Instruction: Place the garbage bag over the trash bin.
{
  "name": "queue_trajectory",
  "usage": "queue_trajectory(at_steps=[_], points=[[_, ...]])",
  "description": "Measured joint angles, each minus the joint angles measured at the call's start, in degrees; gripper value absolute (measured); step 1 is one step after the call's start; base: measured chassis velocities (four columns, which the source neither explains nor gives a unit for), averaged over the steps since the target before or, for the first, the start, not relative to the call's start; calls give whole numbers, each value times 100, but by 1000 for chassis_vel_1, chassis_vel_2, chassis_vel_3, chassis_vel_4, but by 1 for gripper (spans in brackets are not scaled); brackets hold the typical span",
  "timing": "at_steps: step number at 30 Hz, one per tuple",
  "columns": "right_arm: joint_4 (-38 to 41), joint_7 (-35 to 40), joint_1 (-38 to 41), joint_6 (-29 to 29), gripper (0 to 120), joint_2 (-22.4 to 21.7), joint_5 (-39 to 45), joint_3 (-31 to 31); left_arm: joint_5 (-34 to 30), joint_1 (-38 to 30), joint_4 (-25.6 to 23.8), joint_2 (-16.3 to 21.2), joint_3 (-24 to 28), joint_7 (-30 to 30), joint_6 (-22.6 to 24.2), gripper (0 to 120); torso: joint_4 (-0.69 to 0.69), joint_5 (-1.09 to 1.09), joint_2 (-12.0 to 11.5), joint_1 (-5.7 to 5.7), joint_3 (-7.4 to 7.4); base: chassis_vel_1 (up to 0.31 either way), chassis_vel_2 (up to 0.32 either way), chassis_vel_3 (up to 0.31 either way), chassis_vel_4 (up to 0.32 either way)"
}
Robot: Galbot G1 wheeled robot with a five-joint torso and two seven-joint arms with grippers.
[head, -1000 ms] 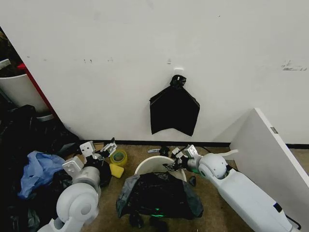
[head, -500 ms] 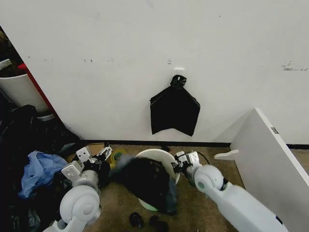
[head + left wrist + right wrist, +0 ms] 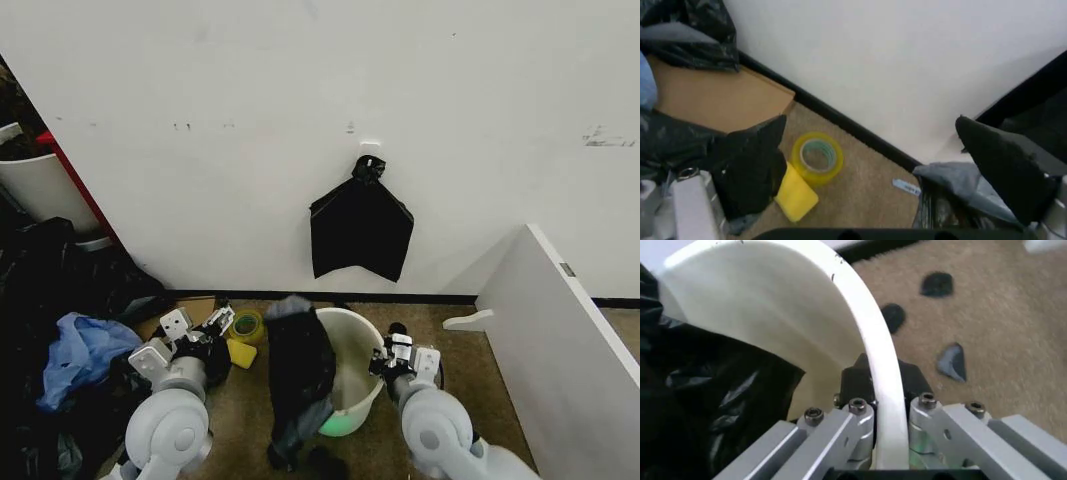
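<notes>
the trash bin (image 3: 352,360) is seen in white with a green glow at its base. the garbage bag (image 3: 297,375) is rendered glossy black. a tape roll (image 3: 817,157) and a pad (image 3: 796,196) are shown in yellow, on tan carpet (image 3: 860,195).

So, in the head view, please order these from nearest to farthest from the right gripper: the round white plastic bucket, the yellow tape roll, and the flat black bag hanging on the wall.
1. Round white plastic bucket: its rim sits between the right gripper's fingers.
2. Yellow tape roll: on the floor past the bucket, toward the left gripper.
3. Flat black bag: up on the wall, behind the bucket.
</notes>
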Motion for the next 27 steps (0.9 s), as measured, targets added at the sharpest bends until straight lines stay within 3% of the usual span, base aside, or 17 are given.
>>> queue_trajectory(at_steps=[5, 11, 14, 16, 19, 20, 23, 26, 27], points=[[-159, -112, -338, 160, 1, 200, -299, 85, -16, 79, 0, -20, 105, -11, 0, 100, 0, -1, 0, 0, 0, 0, 0, 0, 0], [271, 4, -683, 155, 18, 255, -518, 94, -16, 122, -23, 23, 132, -13, 2, 100, 0, 0, 0, 0, 0, 0, 0, 0, 0], [640, 7, -956, 164, 33, 194, -817, 99, 5, 203, -47, 31, 149, -13, 2, 100, 0, 0, 0, 0, 0, 0, 0, 0, 0], [692, 2, -1002, 179, 34, 185, -934, 97, 7, 215, -51, 31, 149, -13, 2, 100, 0, 0, 0, 0, 0, 0, 0, 0, 0], [816, -199, -1247, 591, 48, 173, -2015, 54, 19, 292, -47, 48, 133, -14, -9, 100, 0, 0, 0, 0, 0, 0, 0, 0, 0], [812, -587, -1362, 978, 54, 168, -2782, 57, 29, 332, -2, 92, 119, -14, -25, 100, 0, 0, 0, 1, 0, 0, 0, 0, 0], [844, -1272, -1441, 1359, 66, 120, -3569, 21, -1, 407, 47, 161, 63, 7, -25, 100, -1, -1, 0, 1, 0, 0, 0, 0, 0], [1031, -1502, -1362, 1238, 73, 94, -3350, -74, -91, 488, -3, 163, -29, 68, 18, 100, 0, 0, 0, 0, 0, 0, 0, 0, 0], [1238, -1535, -1188, 828, 79, 67, -2765, -146, -169, 545, -90, 152, -89, 108, 68, 100, 1, 0, 0, 0, 0, 0, 0, 0, 0]])
